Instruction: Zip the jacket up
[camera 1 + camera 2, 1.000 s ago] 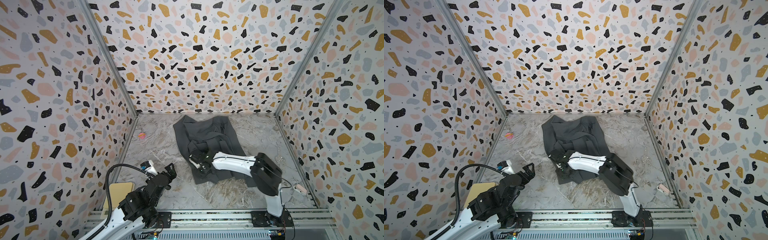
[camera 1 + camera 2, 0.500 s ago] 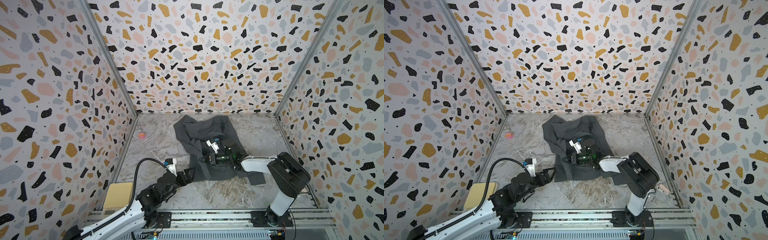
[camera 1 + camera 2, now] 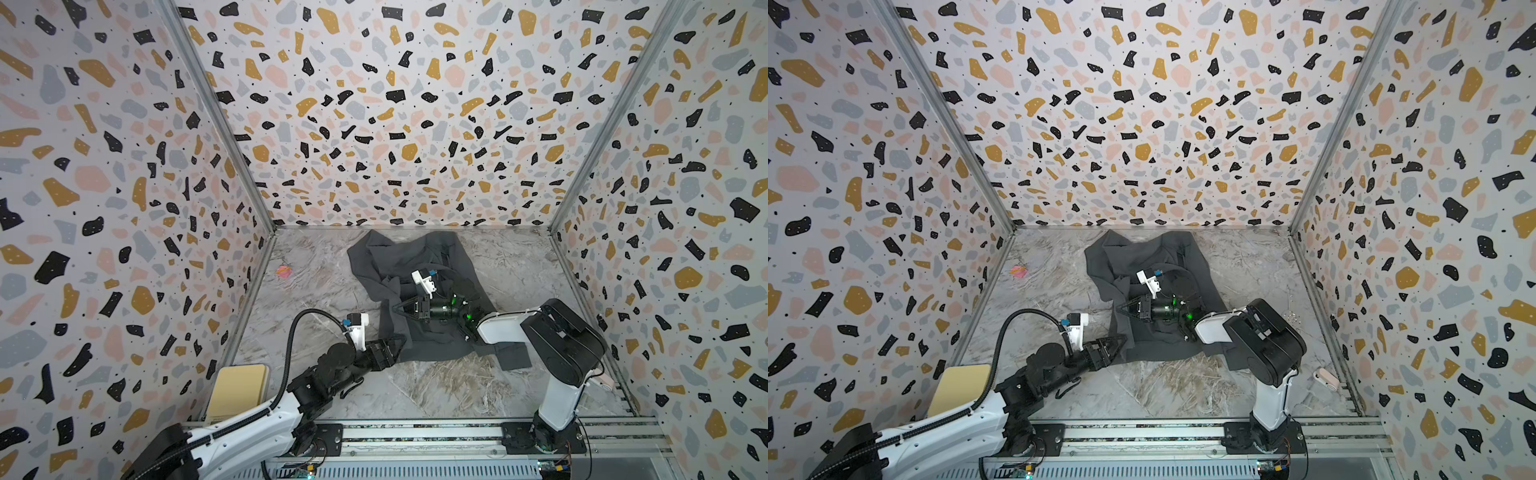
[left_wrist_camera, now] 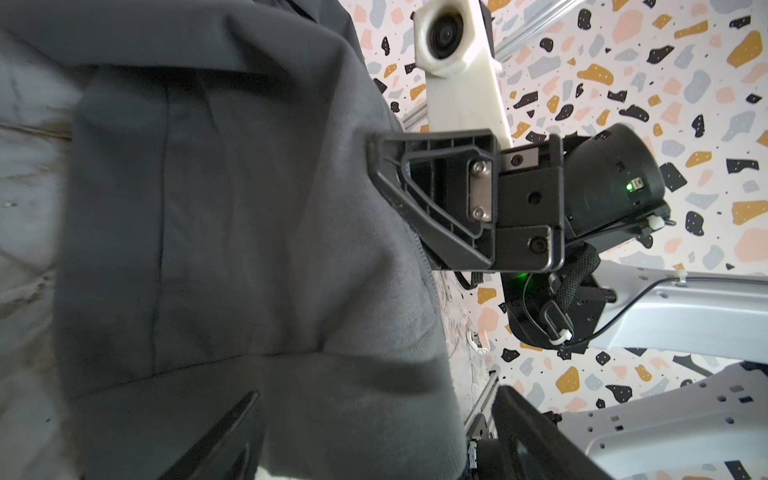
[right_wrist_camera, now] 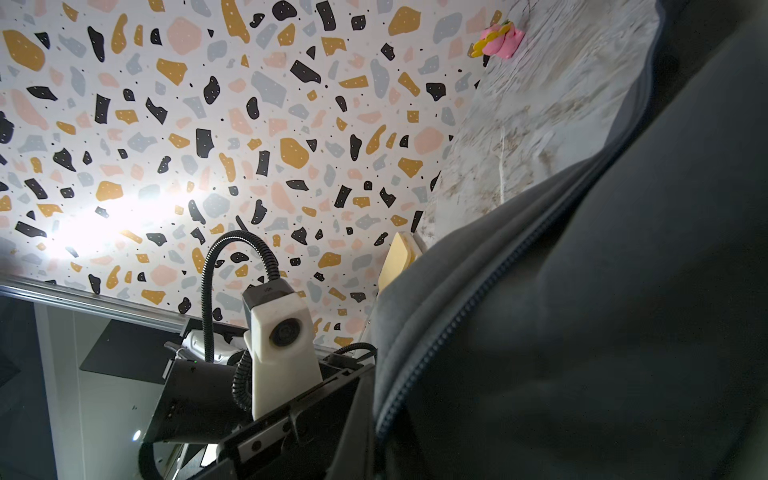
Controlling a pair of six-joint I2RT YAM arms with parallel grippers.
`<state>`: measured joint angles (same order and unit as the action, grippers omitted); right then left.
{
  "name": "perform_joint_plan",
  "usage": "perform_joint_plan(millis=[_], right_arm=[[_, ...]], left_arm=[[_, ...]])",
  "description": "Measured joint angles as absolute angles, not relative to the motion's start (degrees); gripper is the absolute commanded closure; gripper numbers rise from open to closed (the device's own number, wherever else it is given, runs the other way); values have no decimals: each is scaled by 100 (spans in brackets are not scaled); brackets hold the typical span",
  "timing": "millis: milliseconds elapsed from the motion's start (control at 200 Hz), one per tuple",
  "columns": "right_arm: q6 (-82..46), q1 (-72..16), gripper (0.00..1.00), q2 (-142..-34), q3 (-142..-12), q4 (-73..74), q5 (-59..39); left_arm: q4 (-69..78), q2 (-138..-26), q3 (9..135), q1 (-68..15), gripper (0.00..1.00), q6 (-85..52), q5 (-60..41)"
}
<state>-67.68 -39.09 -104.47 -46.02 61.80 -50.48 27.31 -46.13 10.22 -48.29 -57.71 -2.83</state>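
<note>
Starting with the left gripper (image 3: pixel 392 345): I saw it low at the near left corner of the jacket (image 3: pixel 419 257), jaws standing wide apart. In the left wrist view its two fingers (image 4: pixel 224 432) sat on either side of a hanging fold of grey cloth. I could not tell whether either one touched the cloth.

The right gripper (image 3: pixel 397 308) reached in from the right, over the middle of the garment, jaws closed. It pinched the jacket's front edge and held that edge up off the surface, so cloth draped down from its tip toward the left gripper. From the right wrist camera I had the zipper (image 5: pixel 478 299) close up, its teeth running along the raised edge. I could not see whether the gripper held the slider.

The grey marbled table (image 3: pixel 436 395) filled the floor of the speckled booth. The jacket lay rumpled on it, mid-table and toward the back wall, its near hem between the two arms. In both top views a tan pad (image 3: pixel 959 388) sat in the near left corner, well apart from the jacket. A small pink toy (image 3: pixel 284 271) lay by the left wall, also clear of the cloth.
</note>
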Motion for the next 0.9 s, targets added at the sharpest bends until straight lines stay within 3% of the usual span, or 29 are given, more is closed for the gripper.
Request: perform_joint_plan(millis=[235,411,621,751,901], right_arm=[[-6779,-3968,100,-10447,-4602,6114,-4921],[-6687,-4027,100,-10447,-4602,5920,-4829],[-6547,-4060,100,-10447,-4602,5649,-4746],[-6455,-4064,100,-10447,-4602,5498,-4681],[-6300,-4097,100,-10447,-4613,5258,-4598]], left_arm=[[3030,-4770,1022,-4829,23,-5808,-423],[3100,-4939,1022,-4829,43,-5887,-425],[3092,-5155,1022,-4827,59,-5953,-423],[3094,-5196,1022,-4827,59,-5961,-423],[3094,-5288,1031,-4827,50,-5957,-469]])
